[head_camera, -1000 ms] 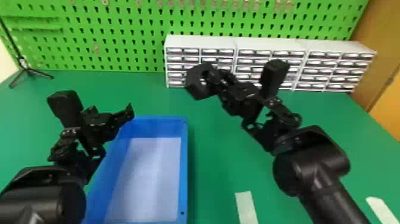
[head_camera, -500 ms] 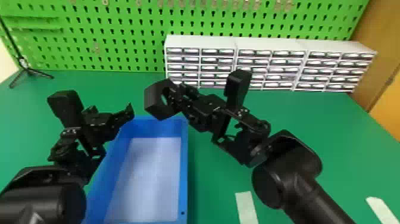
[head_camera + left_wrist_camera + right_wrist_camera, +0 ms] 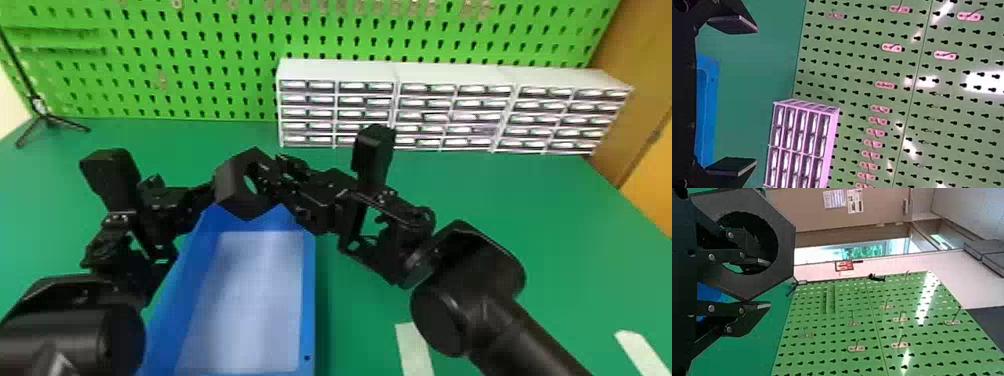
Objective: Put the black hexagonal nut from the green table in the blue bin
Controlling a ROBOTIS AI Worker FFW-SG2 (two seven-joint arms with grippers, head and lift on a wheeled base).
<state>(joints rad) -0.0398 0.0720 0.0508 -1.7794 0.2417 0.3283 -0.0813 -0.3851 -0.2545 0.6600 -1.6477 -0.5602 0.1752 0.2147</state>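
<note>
Holding the black hexagonal nut [image 3: 231,186] above the far end of the blue bin [image 3: 309,300], the right gripper [image 3: 272,176] pinches its wall — one finger through the hole, one outside. Nearby, the left gripper [image 3: 187,196] gapes wide, empty.

That pegboard [image 3: 210,30] is loud green, peppered with dark keyhole slots [image 3: 202,50]. White drawer cabinets [image 3: 337,70] carry a grid of pale fronts [image 3: 307,85]. The table [image 3: 500,200] is deeper green with white strips [image 3: 412,345], the bin [image 3: 309,300] blue with a whitish floor [image 3: 250,300], the hexagonal nut [image 3: 231,184] plain black.
</note>
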